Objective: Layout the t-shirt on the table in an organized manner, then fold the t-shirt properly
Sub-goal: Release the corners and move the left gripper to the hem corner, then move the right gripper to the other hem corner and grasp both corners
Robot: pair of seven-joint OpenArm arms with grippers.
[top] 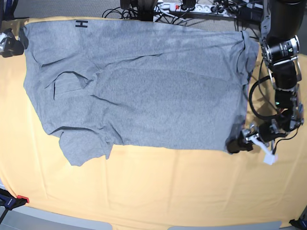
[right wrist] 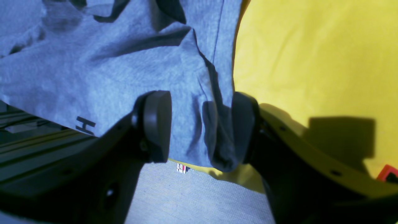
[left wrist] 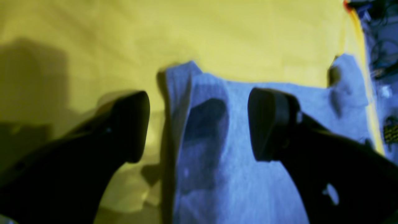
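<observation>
The shirt (top: 144,81) lies spread across the far half of the table (top: 158,191), mostly flat; a sleeve (top: 84,146) sticks out at the near left, a fold sits left of centre, and the far edge runs along the table's far rim, with a black letter H (top: 81,24) showing there.

The left gripper (left wrist: 199,124) is at the shirt's near right corner, jaws spread wide, one over cloth and one over bare table; nothing is held.

The right gripper (right wrist: 202,127) is well above the far left corner, jaws apart, touching and holding nothing.

Risks:
- a closing left jaw may catch the table cloth with the shirt;
- a pull on the bunched corner may drag fabric over the far rim;
- uneven pulls would deepen the fold.
</observation>
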